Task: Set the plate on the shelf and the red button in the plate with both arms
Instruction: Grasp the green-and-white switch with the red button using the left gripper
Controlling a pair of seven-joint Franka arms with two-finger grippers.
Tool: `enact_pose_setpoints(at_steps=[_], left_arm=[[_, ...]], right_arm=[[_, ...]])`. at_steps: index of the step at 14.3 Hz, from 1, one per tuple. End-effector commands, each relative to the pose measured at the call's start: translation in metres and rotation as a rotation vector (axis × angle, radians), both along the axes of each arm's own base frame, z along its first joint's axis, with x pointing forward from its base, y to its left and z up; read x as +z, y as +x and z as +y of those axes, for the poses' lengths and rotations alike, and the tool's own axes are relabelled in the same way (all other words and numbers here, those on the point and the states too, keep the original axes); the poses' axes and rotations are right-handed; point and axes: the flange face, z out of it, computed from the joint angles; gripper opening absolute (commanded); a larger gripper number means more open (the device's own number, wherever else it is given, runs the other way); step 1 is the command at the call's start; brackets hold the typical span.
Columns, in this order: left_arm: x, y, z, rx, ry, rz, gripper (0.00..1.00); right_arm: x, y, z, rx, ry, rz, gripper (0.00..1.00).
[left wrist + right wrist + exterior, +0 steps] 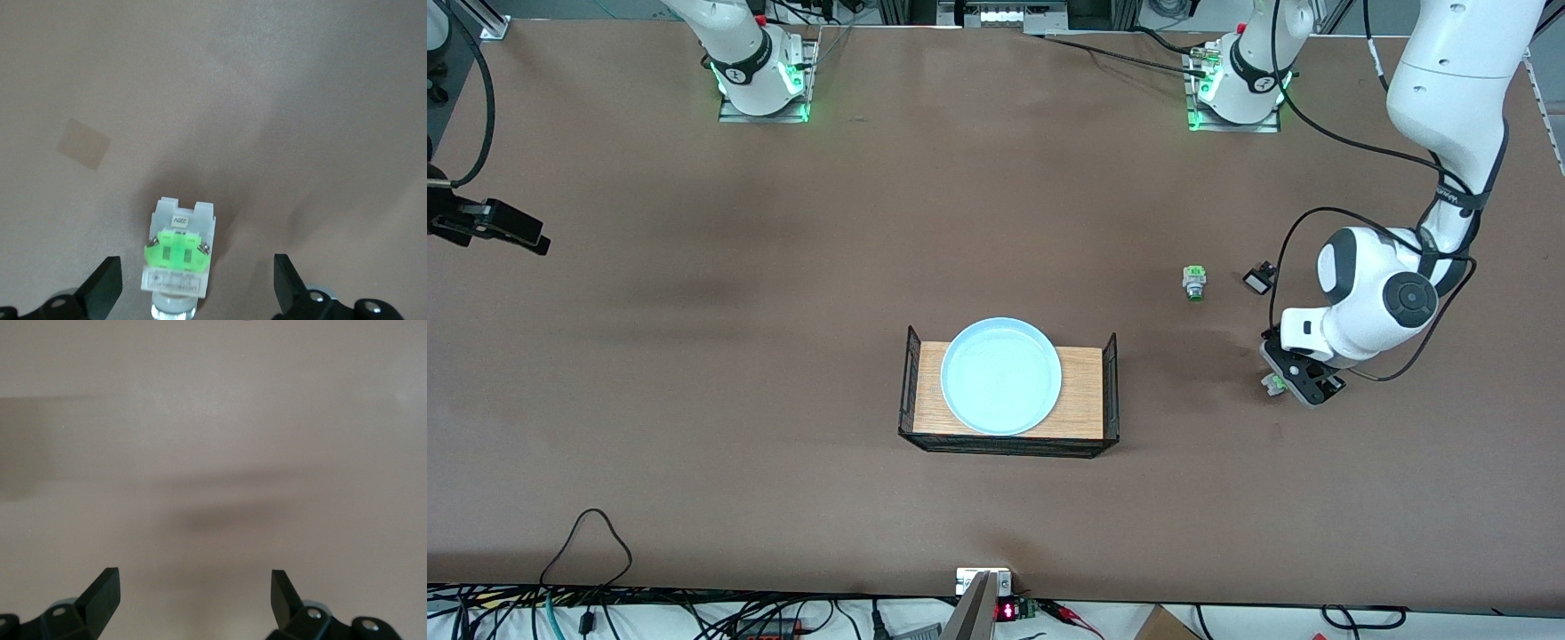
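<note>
Pincer of the left arm [197, 287] hung low over the red button [177, 257], its two fingers [103, 283] standing wide apart on either side of the switch and not touching it. That switch lay on the brown worktop [694, 400] toward the left arm's end, near the green-ended switch [1193, 283] and the small black part [1259, 279], and nearer to the front camera than both. I judged it light, hard and smooth, so it could slip or turn; the flat sides of the whitish body beside the green block looked the best place to hold. The plate [1001, 376] already sat on the wooden tray [1080, 391] with black mesh ends, near the middle. It seemed stiff but breakable. The right pincer [193, 603], also open, waited over bare worktop.
</note>
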Motion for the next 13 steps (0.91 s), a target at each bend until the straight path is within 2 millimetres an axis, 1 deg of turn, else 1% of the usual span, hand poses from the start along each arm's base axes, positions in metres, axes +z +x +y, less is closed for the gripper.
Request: enact_pose_setpoints(at_steps=[1, 2, 3, 5, 6, 8, 10, 11, 12, 13], left_arm=[[-0.008, 0.001, 0.002, -0.037, 0.007, -0.012, 1.0], [-0.009, 0.001, 0.003, -0.038, 0.007, -0.01, 1.0], [-0.011, 0.002, 0.002, -0.04, 0.006, -0.009, 0.94], [-0.009, 0.003, 0.002, -0.066, 0.008, -0.012, 0.62], [-0.009, 0.003, 0.005, -0.063, 0.009, -0.014, 0.49], [-0.006, 0.004, 0.006, -0.061, 0.009, -0.015, 0.32], [-0.001, 0.005, 0.006, -0.058, 0.01, -0.02, 0.26], [0.007, 0.007, 0.007, -0.057, 0.011, -0.027, 0.24], [0.018, 0.008, 0.004, -0.062, 0.013, -0.023, 0.24], [0.035, 0.012, 0.001, -0.066, 0.014, -0.017, 0.23]], right_arm=[[0.003, -0.017, 0.005, 0.03, 0.01, -0.035, 1.0], [0.005, -0.017, 0.007, 0.031, 0.013, -0.035, 1.0], [0.009, -0.02, 0.007, 0.024, 0.013, -0.036, 1.0], [0.012, -0.022, 0.007, 0.029, 0.014, -0.034, 1.0], [0.012, -0.022, 0.005, 0.034, 0.014, -0.034, 1.0], [0.016, -0.02, 0.007, 0.037, 0.013, -0.038, 1.0], [0.017, -0.019, 0.007, 0.033, 0.019, -0.04, 1.0], [0.017, -0.019, 0.007, 0.033, 0.02, -0.04, 1.0], [0.017, -0.019, 0.008, 0.036, 0.02, -0.039, 1.0], [0.016, -0.019, 0.009, 0.039, 0.019, -0.039, 1.0]])
